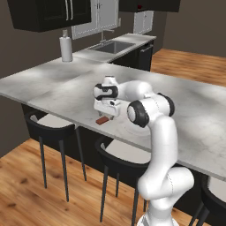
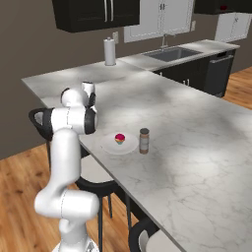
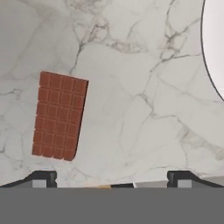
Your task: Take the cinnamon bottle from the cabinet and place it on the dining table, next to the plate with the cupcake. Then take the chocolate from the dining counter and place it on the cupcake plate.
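Note:
The chocolate [image 1: 102, 120] [image 3: 60, 116], a flat reddish-brown bar, lies on the marbled dining table [image 1: 62, 88] [image 2: 197, 147] near its front edge. My gripper [image 1: 107, 113] [image 3: 111, 178] hovers just above it, open and empty. In the hand view the bar sits left of centre, nearer the left fingertip [image 3: 43, 178]. The white plate [image 2: 119, 144] [image 3: 215, 48] holds the cupcake [image 2: 119, 139], and the cinnamon bottle [image 2: 144, 141] stands upright just beside it. In the left base view my arm covers most of the plate [image 1: 131, 130]. The dark cabinet [image 1: 44, 15] [image 2: 93, 12] hangs on the far wall.
A white cylinder [image 1: 66, 47] [image 2: 110, 51] stands at the counter's far corner, with the sink [image 1: 112, 47] [image 2: 172, 53] beyond. Dark stools [image 1: 50, 126] [image 2: 98, 182] line the table's near edge below my arm. Wooden floor lies below.

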